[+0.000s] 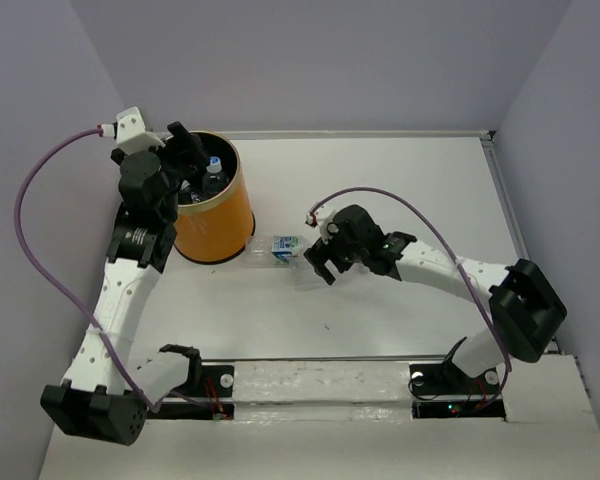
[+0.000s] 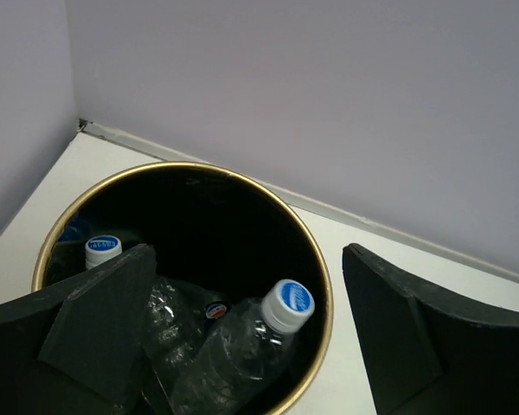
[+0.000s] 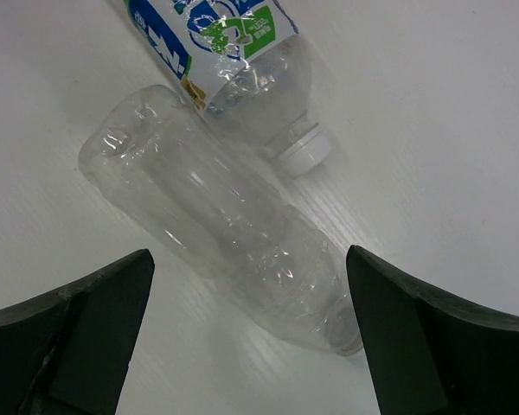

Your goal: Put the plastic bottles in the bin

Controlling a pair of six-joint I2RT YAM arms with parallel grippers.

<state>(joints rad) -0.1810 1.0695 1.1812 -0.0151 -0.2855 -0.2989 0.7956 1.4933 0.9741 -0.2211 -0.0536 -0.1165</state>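
Plastic bottles (image 2: 242, 346) lie heaped inside the orange bin (image 2: 199, 169); the left fingers (image 2: 95, 320) hang above it, spread wide and empty. Beside the bin, two more bottles (image 3: 233, 233) lie on the desk (image 3: 432, 130) under the right fingers (image 3: 86, 320), which are wide apart and holding nothing.

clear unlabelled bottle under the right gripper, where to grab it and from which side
Probably the lower body, toward its neck, at a slant from above, from the right, with the right gripper. The clear bottle lies flat on its side on the table, diagonal to the open jaws, so turn the wrist to close across its width. The cap of the labelled bottle crowds its middle.
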